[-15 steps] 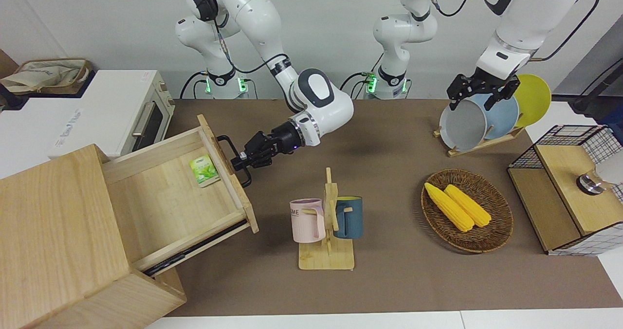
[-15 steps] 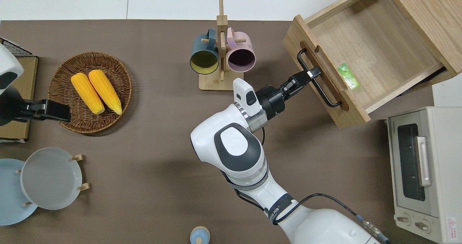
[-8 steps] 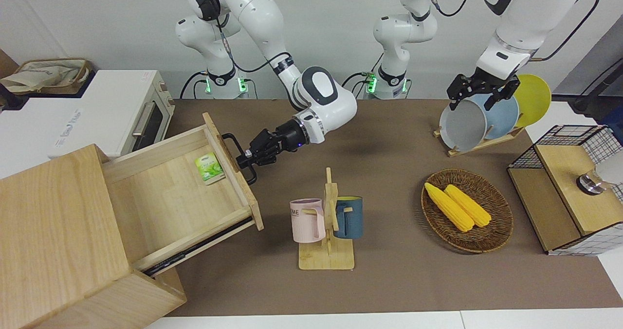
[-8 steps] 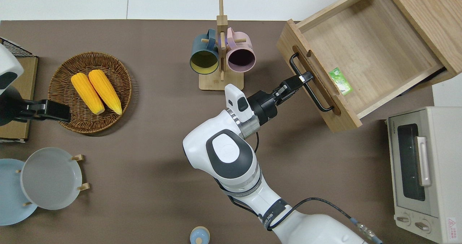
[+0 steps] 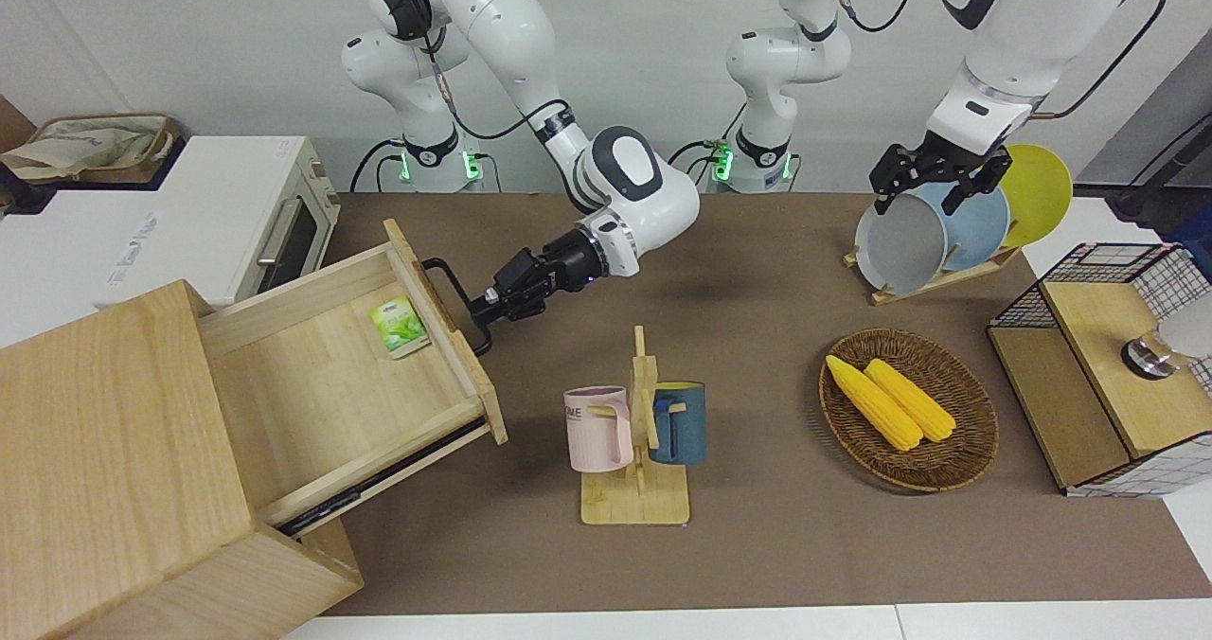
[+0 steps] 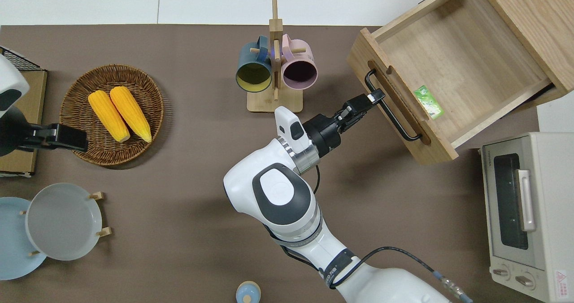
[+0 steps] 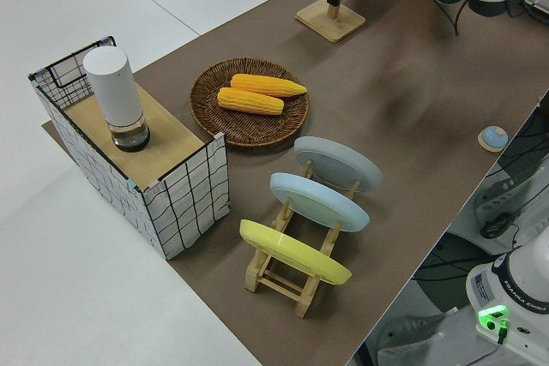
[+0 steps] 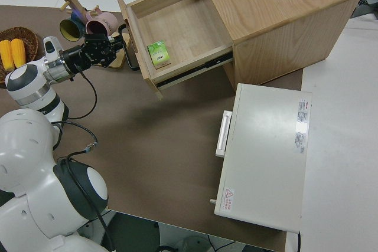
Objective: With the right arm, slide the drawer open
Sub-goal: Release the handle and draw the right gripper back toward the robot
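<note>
The drawer (image 6: 453, 65) stands well open. The right gripper (image 6: 374, 97) touches its handle (image 6: 392, 112), whose bar runs crosswise to the arm. I cannot tell whether it grips.

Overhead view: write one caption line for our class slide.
Right gripper at the open drawer's black handle; a green packet lies inside.

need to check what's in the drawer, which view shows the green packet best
The right side view: it looks straight into the open drawer, so the green packet shows whole. Front and overhead views show it small against the drawer's front panel. The left side view misses it.
</note>
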Tool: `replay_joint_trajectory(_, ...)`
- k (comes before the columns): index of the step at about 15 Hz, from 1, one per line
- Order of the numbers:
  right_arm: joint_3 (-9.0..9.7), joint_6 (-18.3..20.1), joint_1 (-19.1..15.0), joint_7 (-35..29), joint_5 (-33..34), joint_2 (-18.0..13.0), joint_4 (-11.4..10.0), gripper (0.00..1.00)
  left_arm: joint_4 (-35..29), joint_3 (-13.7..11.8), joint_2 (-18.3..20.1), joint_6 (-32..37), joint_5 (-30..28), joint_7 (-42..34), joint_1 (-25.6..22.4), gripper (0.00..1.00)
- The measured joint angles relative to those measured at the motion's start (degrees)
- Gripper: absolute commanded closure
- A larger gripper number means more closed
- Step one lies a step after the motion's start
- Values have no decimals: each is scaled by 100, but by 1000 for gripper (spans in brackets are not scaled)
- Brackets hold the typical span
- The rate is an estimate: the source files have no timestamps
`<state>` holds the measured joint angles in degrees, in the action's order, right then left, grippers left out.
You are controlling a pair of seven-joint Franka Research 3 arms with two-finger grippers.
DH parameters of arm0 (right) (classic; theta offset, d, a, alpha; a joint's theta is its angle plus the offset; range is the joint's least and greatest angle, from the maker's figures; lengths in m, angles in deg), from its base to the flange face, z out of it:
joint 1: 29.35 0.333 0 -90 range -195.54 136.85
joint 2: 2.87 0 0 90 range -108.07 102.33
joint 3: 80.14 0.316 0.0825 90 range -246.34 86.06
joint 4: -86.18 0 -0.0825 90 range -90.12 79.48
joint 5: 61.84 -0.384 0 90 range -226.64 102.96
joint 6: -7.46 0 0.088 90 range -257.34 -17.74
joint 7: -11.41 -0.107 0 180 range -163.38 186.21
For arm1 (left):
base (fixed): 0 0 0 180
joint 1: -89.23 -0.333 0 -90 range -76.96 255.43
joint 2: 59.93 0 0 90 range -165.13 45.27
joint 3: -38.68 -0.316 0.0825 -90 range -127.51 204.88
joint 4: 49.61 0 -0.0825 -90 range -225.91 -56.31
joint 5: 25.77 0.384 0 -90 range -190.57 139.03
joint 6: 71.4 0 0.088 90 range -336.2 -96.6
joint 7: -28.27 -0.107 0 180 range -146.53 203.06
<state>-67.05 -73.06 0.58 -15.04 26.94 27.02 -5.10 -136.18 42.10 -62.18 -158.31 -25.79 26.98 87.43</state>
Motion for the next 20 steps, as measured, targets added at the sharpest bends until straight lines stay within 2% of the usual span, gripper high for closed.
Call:
replay_joint_trajectory(11, 2, 18, 72, 17, -95, 1, 34, 21, 0, 0, 0, 0, 0, 0, 0, 7)
replay_joint_trajectory(14, 3, 80, 181, 17, -464, -2, 215, 19, 0, 0, 0, 0, 0, 0, 0, 7)
replay_joint_trajectory(17, 7, 367, 372, 29, -1018, -27, 530, 21, 0, 0, 0, 0, 0, 0, 0, 7)
replay_joint_trajectory(20, 11, 470, 516, 48, -1738, -170, 831, 21, 0, 0, 0, 0, 0, 0, 0, 7)
